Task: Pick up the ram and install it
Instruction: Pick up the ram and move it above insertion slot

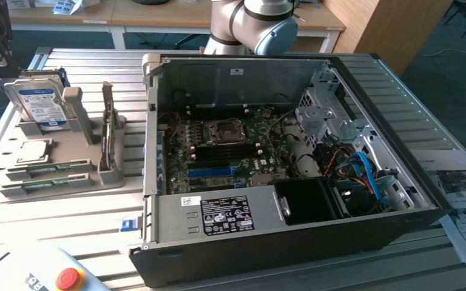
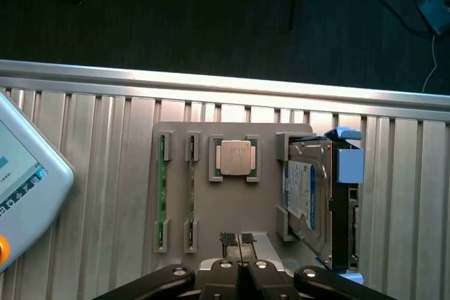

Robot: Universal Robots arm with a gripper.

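**A:** Where does the ram sit?

**B:** One ram stick [image 2: 163,191] and the other ram stick [image 2: 190,191] lie side by side, each in its own slot of the grey holder [image 2: 264,209]. The holder rests on the slatted worktop [image 2: 105,166].

**A:** What else does the holder carry?

**B:** The square processor [image 2: 234,157] lies just beside the sticks. The hard drive [image 2: 306,198] stands on edge beyond it.

**A:** And the hand?

**B:** The hand [image 2: 238,238] is clenched, its fingertips pressed together with nothing between them. It hangs over the holder's edge, apart from both sticks.

**A:** The computer?

**B:** The open case [image 1: 298,245] lies on the worktop, to the exterior view's right of the holder. Its motherboard [image 1: 216,151] is exposed, and the arm [image 1: 257,24] rises behind it.
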